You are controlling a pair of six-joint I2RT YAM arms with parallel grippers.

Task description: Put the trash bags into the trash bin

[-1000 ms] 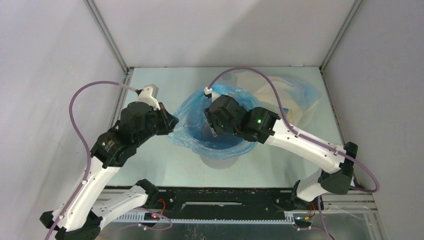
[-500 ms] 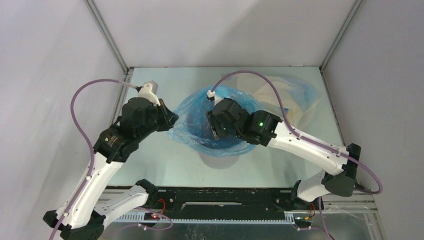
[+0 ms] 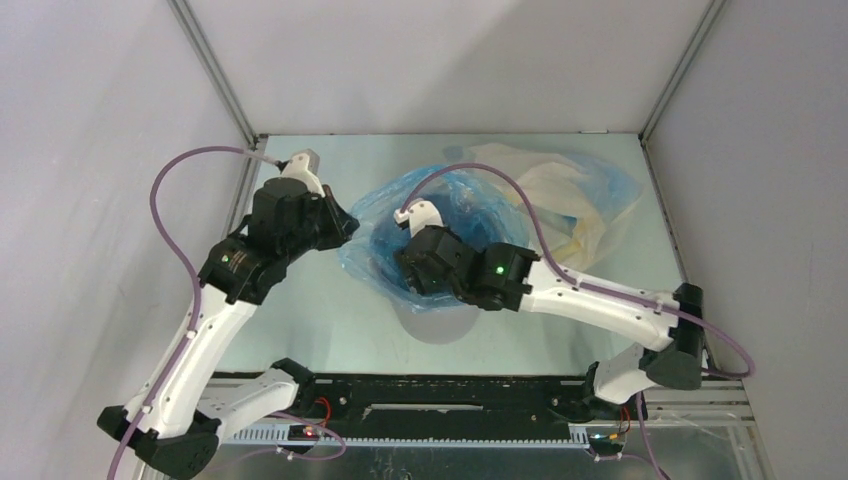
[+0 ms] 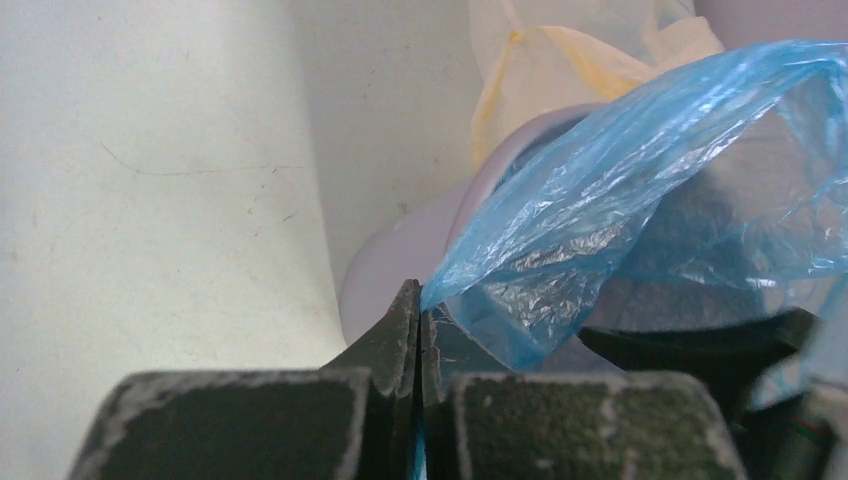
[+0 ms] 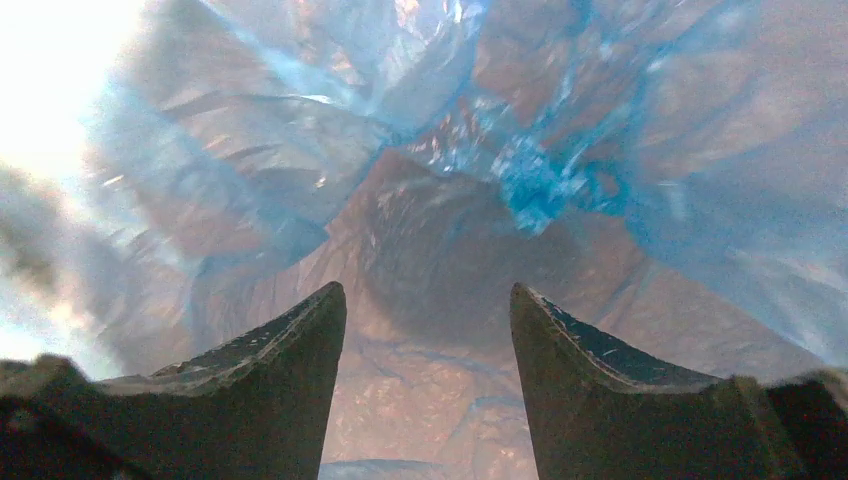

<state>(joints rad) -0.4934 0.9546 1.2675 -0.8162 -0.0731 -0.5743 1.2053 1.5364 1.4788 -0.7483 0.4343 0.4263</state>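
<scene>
The bright blue crinkly translucent plastic bag (image 3: 465,190) hangs into and over the mouth of the light grey round plastic bin (image 3: 437,322), which stands mid-desk. The left fingers (image 4: 400,335) are pinched together on the bag's edge at the bin's left side. The right fingers (image 5: 305,345) stand apart inside the bag, gripping nothing. Cream-yellow and pale blue film bags (image 3: 550,180) lie heaped behind the bin on the pale desk (image 3: 320,320).
</scene>
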